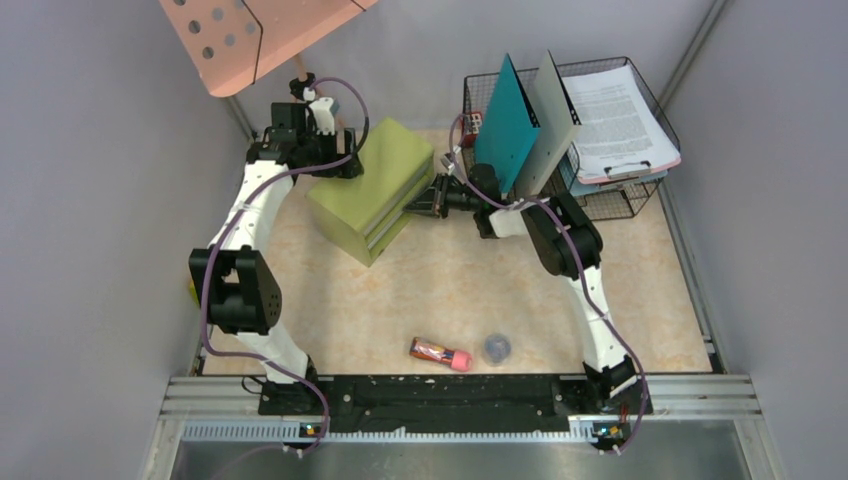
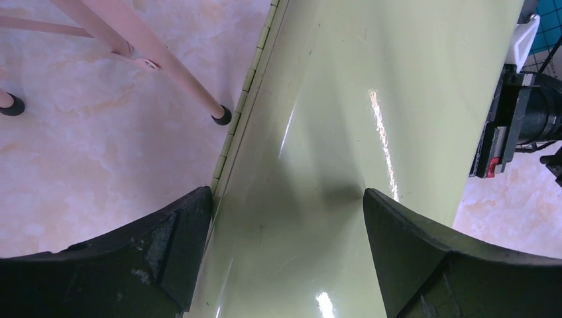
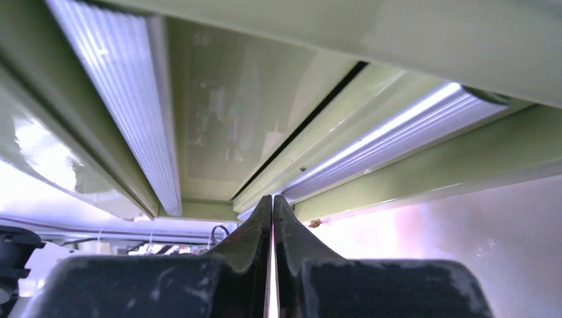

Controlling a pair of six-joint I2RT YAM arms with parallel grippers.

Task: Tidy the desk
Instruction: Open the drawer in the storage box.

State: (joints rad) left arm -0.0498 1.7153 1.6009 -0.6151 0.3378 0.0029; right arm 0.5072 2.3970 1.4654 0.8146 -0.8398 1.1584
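Note:
The desk (image 1: 480, 285) is a beige marble-patterned tabletop. An olive-green drawer box (image 1: 368, 188) stands on it at the back middle. My left gripper (image 1: 343, 165) is open and sits over the box's top near its left edge; in the left wrist view (image 2: 288, 202) the glossy green top (image 2: 344, 99) fills the space between the spread fingers (image 2: 175, 248). My right gripper (image 1: 413, 203) is shut and empty. Its tips (image 3: 272, 199) sit at the seam between the ribbed drawer fronts (image 3: 219, 132) on the box's right side.
A red and pink tube (image 1: 440, 352) and a small blue-grey round thing (image 1: 497, 347) lie near the front edge. A black wire basket (image 1: 610, 195) at the back right holds a teal folder (image 1: 508, 120), a grey folder (image 1: 552, 120) and clipped papers (image 1: 620, 115). A pink perforated stand (image 1: 240, 35) is at the back left; its legs (image 2: 152, 56) show beside the box.

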